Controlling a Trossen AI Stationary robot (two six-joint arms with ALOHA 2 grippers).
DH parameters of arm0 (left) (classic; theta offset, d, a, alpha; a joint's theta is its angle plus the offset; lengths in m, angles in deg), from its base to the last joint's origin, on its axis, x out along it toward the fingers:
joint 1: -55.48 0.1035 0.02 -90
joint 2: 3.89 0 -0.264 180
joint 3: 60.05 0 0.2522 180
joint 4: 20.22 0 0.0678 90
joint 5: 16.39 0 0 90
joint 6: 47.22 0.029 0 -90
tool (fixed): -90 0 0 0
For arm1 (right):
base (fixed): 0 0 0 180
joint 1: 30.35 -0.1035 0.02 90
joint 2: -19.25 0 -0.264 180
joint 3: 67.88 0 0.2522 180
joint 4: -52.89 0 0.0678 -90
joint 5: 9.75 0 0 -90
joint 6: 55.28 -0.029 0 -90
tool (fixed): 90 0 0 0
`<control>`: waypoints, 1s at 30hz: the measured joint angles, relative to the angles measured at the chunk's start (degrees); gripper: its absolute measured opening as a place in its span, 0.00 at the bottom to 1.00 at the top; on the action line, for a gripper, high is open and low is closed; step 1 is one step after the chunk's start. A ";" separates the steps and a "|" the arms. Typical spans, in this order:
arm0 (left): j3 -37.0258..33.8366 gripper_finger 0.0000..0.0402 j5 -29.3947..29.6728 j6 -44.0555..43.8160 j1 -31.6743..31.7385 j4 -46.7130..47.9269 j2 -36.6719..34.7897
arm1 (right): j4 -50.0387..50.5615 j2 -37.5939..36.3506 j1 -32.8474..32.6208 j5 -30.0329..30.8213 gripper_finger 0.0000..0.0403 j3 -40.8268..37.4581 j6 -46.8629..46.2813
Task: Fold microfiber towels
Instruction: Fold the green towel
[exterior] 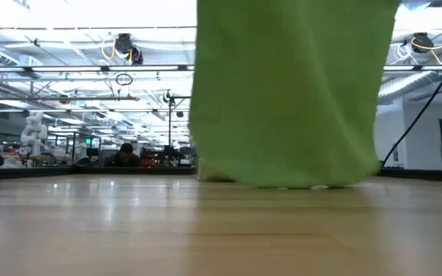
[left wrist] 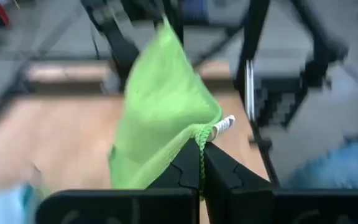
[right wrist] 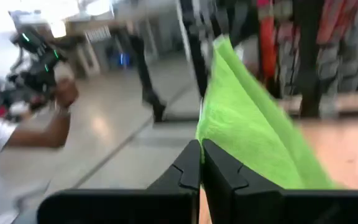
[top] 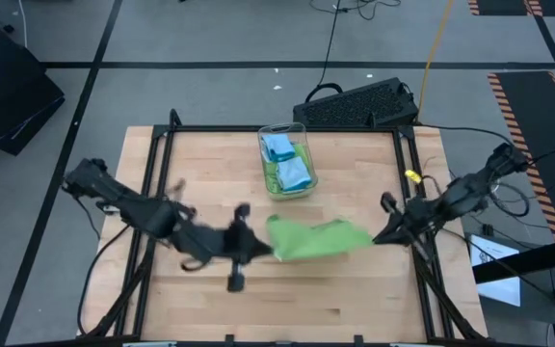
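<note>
A lime green microfiber towel (top: pixel 316 239) hangs stretched between my two grippers over the middle of the table. My left gripper (top: pixel 268 249) is shut on its left end and my right gripper (top: pixel 374 237) on its right end. In the low view the towel (exterior: pixel 290 92) hangs as a wide sheet with its lower edge (exterior: pixel 290 184) down at the table top; whether it touches, I cannot tell. More towels, light blue and green (top: pixel 287 164), lie in the clear bin. My left gripper pinches a top corner of the towel (left wrist: pixel 197 132) between its two fingers, right beside a small white tag (left wrist: pixel 224 123). The fingers come nearly level from the table's left. The cloth hangs below. My right gripper pinches the towel's other top corner (right wrist: pixel 205 135) between its two fingers, level, from the table's right. The cloth runs away from the fingers and hangs down.
The clear plastic bin (top: pixel 303 137) stands at the table's far middle. A black keyboard-like object (top: pixel 359 104) lies just past the far edge. Bare wood lies near and left of the towel. A person (right wrist: pixel 17 130) stands beyond the table.
</note>
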 joint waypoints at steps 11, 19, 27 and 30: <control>-0.09 0.01 -0.21 -14.81 -9.11 -2.71 16.45 | 1.74 6.60 -5.13 -8.26 0.00 -10.16 -18.25; -0.02 0.01 4.67 -10.68 -15.52 -14.47 18.86 | -17.33 10.24 -11.11 -7.58 0.00 -11.48 -16.66; -0.03 0.01 23.40 -19.92 -21.13 -5.78 21.18 | -17.40 16.16 -18.71 7.20 0.00 -14.56 -25.12; -0.11 0.02 22.60 -22.10 -21.29 -6.12 23.26 | -17.31 19.45 -20.59 10.51 0.00 -15.04 -29.71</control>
